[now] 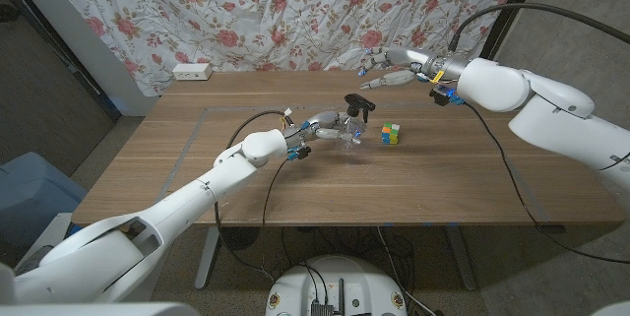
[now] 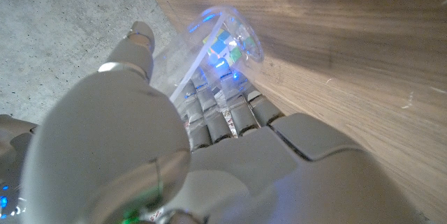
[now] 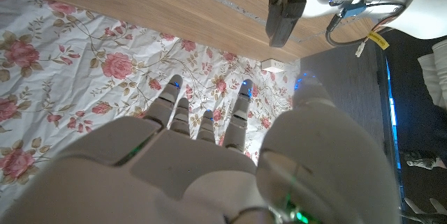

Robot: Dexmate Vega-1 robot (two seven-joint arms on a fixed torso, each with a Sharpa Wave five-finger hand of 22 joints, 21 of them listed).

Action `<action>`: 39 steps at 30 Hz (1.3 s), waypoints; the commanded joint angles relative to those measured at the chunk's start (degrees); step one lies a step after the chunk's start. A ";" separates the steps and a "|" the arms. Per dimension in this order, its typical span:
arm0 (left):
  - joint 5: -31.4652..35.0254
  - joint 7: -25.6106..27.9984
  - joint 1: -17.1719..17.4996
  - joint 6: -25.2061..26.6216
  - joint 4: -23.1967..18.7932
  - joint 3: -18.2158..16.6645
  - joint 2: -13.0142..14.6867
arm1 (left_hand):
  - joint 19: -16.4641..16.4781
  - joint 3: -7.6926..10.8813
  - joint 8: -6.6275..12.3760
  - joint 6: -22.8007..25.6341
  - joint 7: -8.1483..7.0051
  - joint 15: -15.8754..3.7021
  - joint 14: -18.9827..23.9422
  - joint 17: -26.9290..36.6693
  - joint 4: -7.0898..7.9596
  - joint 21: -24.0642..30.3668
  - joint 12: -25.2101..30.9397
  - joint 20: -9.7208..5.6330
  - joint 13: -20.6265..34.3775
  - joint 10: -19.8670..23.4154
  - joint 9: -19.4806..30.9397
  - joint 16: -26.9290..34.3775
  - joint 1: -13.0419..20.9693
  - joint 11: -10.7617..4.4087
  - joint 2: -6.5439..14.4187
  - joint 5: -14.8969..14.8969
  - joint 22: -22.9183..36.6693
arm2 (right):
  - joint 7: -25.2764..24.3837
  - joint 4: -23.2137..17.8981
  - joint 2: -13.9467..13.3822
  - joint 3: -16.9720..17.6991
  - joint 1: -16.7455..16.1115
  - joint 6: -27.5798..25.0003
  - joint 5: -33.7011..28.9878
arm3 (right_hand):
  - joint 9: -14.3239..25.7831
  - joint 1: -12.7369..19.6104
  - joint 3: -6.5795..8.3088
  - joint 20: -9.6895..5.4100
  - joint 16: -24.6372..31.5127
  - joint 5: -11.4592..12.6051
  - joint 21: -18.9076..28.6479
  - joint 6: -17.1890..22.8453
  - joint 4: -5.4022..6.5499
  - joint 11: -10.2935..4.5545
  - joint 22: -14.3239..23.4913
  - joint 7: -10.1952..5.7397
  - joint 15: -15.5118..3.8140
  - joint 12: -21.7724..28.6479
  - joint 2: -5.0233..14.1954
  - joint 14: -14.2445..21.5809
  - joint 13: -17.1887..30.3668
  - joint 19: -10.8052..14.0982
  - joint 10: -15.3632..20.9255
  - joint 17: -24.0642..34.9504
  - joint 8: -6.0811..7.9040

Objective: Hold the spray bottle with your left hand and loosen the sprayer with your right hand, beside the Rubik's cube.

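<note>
Left robot hand (image 1: 323, 127): nearest along the bench (image 1: 177, 173), its fingers wrapped round the clear spray bottle (image 1: 348, 135); the left wrist view shows the fingers (image 2: 230, 112) curled against the transparent body.
Spray bottle: held about mid-bench, roughly upright as far as the head view tells, with the black sprayer (image 1: 357, 105) on top.
Rubik's cube (image 1: 391, 134): on the bench just beside the bottle, on the robot's right of it, apart from it.
Right robot hand (image 1: 389, 68): farther back, raised above the bench's far part, fingers spread and holding nothing, well apart from the sprayer.
Done: the holding half looks in place.
Left: the right robot hand must reach the sprayer, grip it and twist; no loosening is visible yet.
</note>
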 commanded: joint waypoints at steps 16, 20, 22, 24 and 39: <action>0.52 0.37 -0.50 0.59 0.32 0.07 0.03 | -0.07 0.44 0.54 0.58 -0.04 -7.44 0.48 -0.01 0.06 -0.25 -0.60 -1.74 0.33 1.10 -0.07 -0.42 -2.32 -0.34 3.35 0.19 0.30 | 6.11 -2.96 -0.53 -4.72 3.92 -7.02 -3.96 | -0.06 -4.06 -1.57 0.74 -0.77 0.00 -0.13 -2.89 0.53 1.61 0.30 2.49 1.55 -0.24 -0.54 -1.05 0.10 -1.62 -2.33 0.22 -1.88; 0.55 0.10 -0.84 0.36 0.84 0.17 -0.16 | -0.06 0.43 0.59 0.65 0.03 -7.42 0.47 0.02 0.02 -0.24 -0.61 -1.71 0.35 1.24 -0.12 -0.41 -2.30 -0.49 3.36 0.18 0.30 | 6.95 -3.29 -0.30 -5.48 4.48 -8.10 -4.59 | -0.07 -4.35 -1.66 0.83 -0.80 -0.03 -0.11 -2.83 0.53 1.68 0.30 2.71 1.57 -0.23 -0.61 -1.12 0.10 -1.70 -2.50 0.21 -1.93; 0.42 -0.04 -0.96 0.21 1.14 0.18 -0.32 | -0.06 0.45 0.61 0.70 0.01 -7.43 0.46 0.00 0.01 -0.24 -0.64 -1.72 0.36 1.23 -0.14 -0.43 -2.29 -0.44 3.38 0.19 0.30 | 7.14 -3.37 -0.10 -5.88 4.66 -8.67 -5.03 | -0.08 -4.54 -1.72 0.86 -0.80 -0.04 -0.09 -2.80 0.54 1.71 0.30 2.76 1.61 -0.20 -0.64 -1.13 0.10 -1.70 -2.53 0.21 -1.96; 0.49 -0.07 -1.08 0.05 1.39 0.23 -0.42 | -0.06 0.47 0.62 0.69 0.07 -7.44 0.46 -0.02 0.01 -0.24 -0.67 -1.70 0.38 1.26 -0.17 -0.46 -2.30 -0.38 3.39 0.19 0.30 | 7.34 -3.41 0.09 -6.40 4.90 -9.11 -5.64 | -0.09 -4.69 -1.77 0.85 -0.80 -0.06 -0.08 -2.82 0.54 1.75 0.30 2.79 1.59 -0.16 -0.67 -1.14 0.10 -1.73 -2.54 0.21 -2.00; 0.21 -0.65 -1.57 -0.44 2.46 0.28 -0.75 | -0.05 0.45 0.73 0.75 -0.03 -7.43 0.44 0.04 -0.03 -0.24 -0.93 -1.69 0.48 1.24 -0.33 -0.44 -2.25 -0.36 3.47 0.18 0.30 | 9.49 -1.97 2.37 -10.06 7.17 -10.46 -9.51 | -0.14 -4.57 -1.51 0.80 -0.84 0.07 0.04 -3.31 -0.06 1.78 0.29 2.44 1.53 0.01 -0.45 -1.15 0.09 -1.75 -2.74 0.08 -2.45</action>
